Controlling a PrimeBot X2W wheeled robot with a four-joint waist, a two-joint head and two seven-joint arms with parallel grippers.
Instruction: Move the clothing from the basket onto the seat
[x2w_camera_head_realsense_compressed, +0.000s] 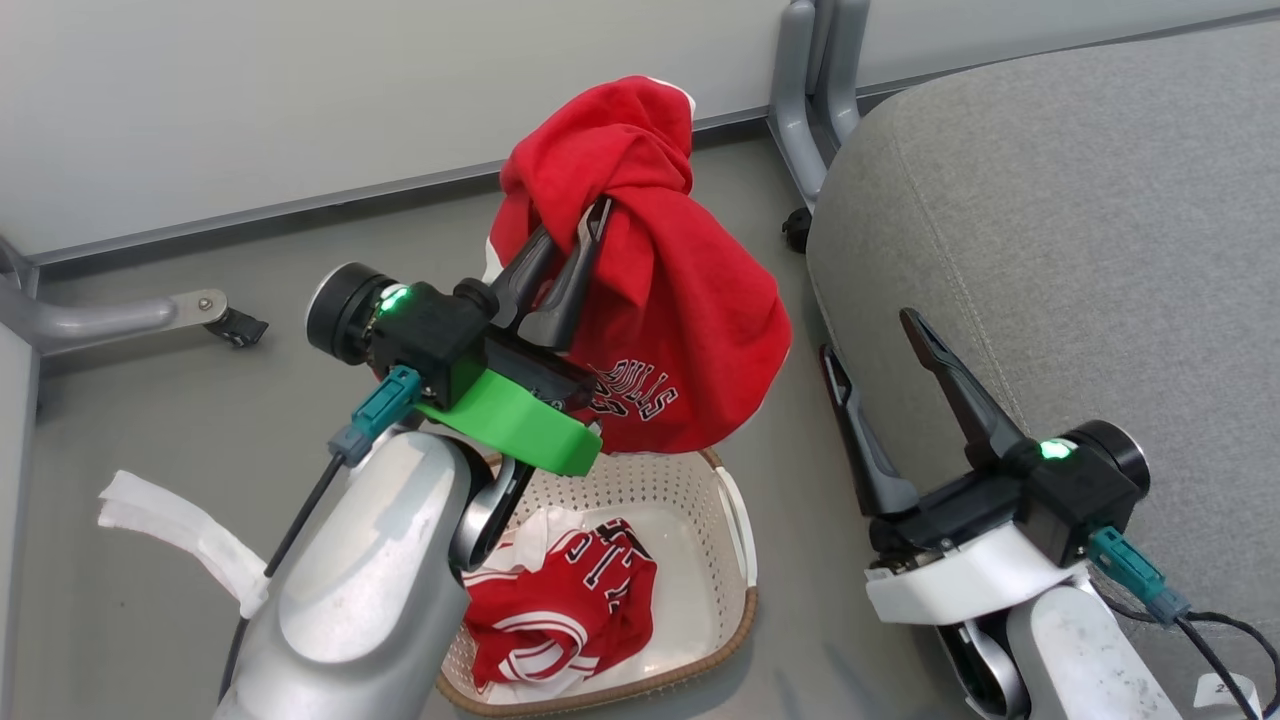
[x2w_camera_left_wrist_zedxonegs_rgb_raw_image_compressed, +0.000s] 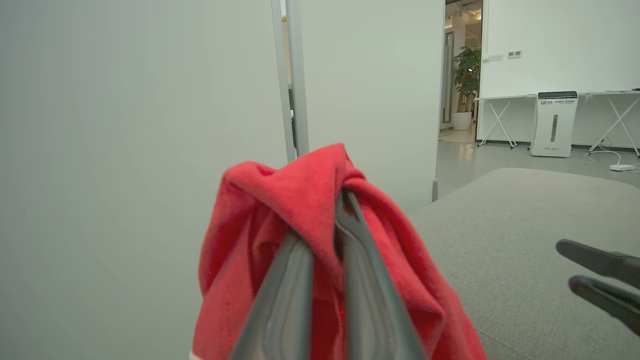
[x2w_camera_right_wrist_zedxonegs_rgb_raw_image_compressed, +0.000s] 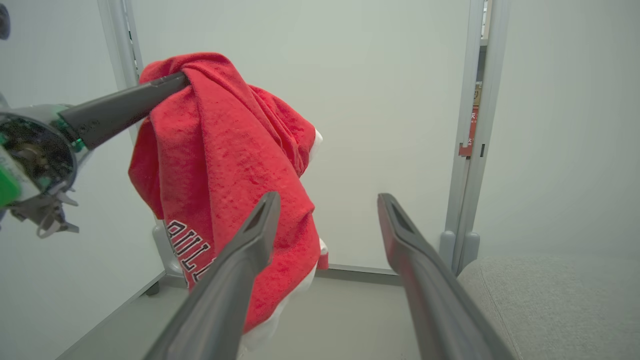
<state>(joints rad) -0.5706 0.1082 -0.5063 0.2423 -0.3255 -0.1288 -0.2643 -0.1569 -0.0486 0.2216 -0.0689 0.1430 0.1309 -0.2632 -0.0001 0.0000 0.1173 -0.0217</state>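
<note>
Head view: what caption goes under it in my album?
Left gripper, jaws shut on the red T-shirt, above the basket holding a red jersey; right gripper, jaws open, by the seat.

Grey floor (x2w_camera_head_realsense_compressed: 200, 420), 1 basket (x2w_camera_head_realsense_compressed: 660, 480) on it.
The cream basket sits near centre; a white cloth strip (x2w_camera_head_realsense_compressed: 170, 525) lies near left, 1 castered foot (x2w_camera_head_realsense_compressed: 235, 328) far left, a second castered foot (x2w_camera_head_realsense_compressed: 797, 228) far centre, the grey seat (x2w_camera_head_realsense_compressed: 1050, 250) right.

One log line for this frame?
left gripper: shut on T-shirt, over basket | right gripper: open | jersey: in basket
</note>
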